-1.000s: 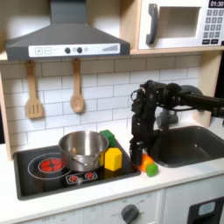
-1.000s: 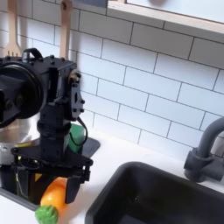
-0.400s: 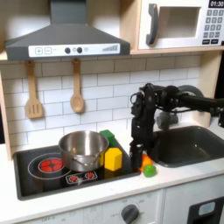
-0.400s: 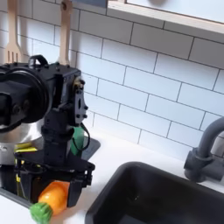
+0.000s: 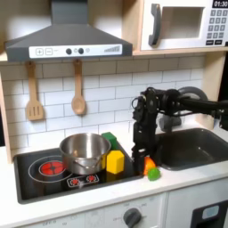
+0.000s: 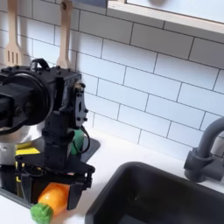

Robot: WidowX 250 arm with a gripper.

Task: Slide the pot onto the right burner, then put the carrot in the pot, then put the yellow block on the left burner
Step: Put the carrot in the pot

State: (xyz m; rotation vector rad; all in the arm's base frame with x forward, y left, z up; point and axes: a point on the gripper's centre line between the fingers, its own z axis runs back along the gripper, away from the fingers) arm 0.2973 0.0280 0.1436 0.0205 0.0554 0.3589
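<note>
Here the arm is reaching in from the first exterior view's right, and its gripper [image 5: 142, 158] is hanging low over the counter just beside the cooktop's [image 5: 36, 183] right edge. The carrot [image 5: 150, 167] is lying on the white counter right at the gripper — orange body towards the fingers, green cap towards the camera. In the second exterior view the gripper [image 6: 52, 175] is standing directly above the carrot [image 6: 51, 199], and the orange body is sitting up between the dark fingers, but whether they are actually pinching it I cannot tell.

The pot [image 5: 85, 151] is sitting on the cooktop, covering the burner on the first exterior view's right; a sliver of the pot [image 6: 12, 138] is showing at the second exterior view's left edge behind the arm. The other burner [image 5: 51, 166], on the first exterior view's left, is lying bare, its red rings showing. The yellow block [image 5: 115, 161] is standing on the cooktop just beside the pot, between pot and gripper, and a small green block [image 5: 109, 140] is sitting right behind it. Beyond the arm, a dark sink [image 5: 198, 150] is occupying the counter's right end in the first exterior view.
</note>
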